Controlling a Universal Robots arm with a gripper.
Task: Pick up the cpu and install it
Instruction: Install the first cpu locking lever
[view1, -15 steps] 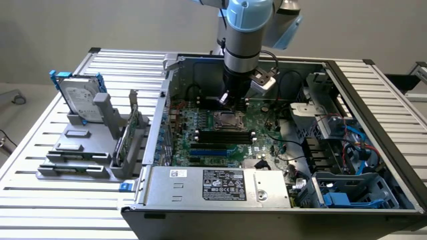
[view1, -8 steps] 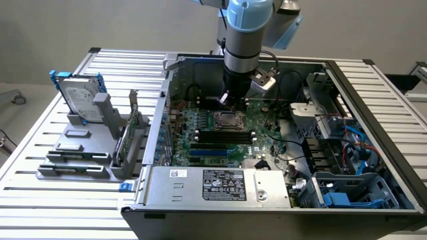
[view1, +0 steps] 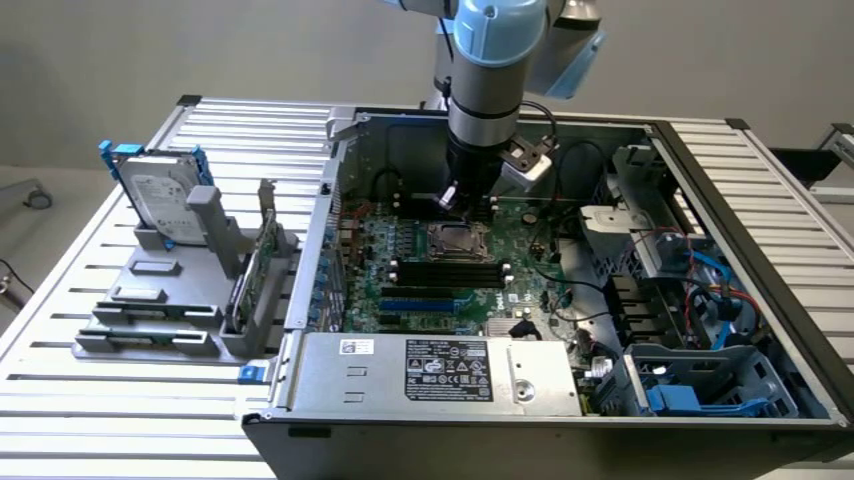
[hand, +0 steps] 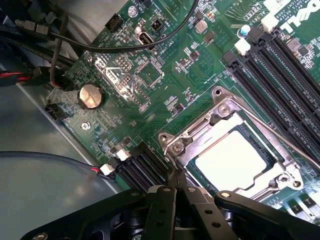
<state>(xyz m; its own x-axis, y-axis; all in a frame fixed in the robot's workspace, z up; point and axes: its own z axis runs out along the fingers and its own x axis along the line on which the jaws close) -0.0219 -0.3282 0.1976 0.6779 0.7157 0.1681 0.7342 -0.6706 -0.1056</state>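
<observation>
Hard drive (view1: 163, 205): stands upright in a grey rack (view1: 167, 310) at the exterior view's left, on the slatted table (view1: 80, 400), outside the computer case; it is silver with blue side rails.
Memory card (view1: 254, 270): a green board stands on edge in the same rack, just beside the case wall.
Computer case (view1: 534, 420): lies open on the table, its motherboard (view1: 427, 270) facing up; a power supply with a label (view1: 447, 370) sits at the near edge.
Arm: comes down from the top of the exterior view into the open case, over the motherboard's far half.
Gripper (view1: 454, 200): its tip hangs just above the far edge of the socket; in the wrist view its black fingers (hand: 165, 210) lie pressed together with nothing between them, so it is clenched and empty.
Cpu (view1: 454, 240): sits flat inside the socket frame (hand: 225, 150) on the motherboard, silvery top up (hand: 235, 162). It is square, so no long axis can be told; its edges run parallel to the socket frame and to the memory slots.
Socket frame: metal, lying around the cpu's edges; whether it is latched I cannot tell.
Memory slots (hand: 280, 65): long black slots run just beside the socket.
Coin battery (hand: 91, 96): round and silvery, on the board well apart from the socket.
Drive bays (view1: 694, 385): blue plastic carriers and cables fill the case at the exterior view's right.
</observation>
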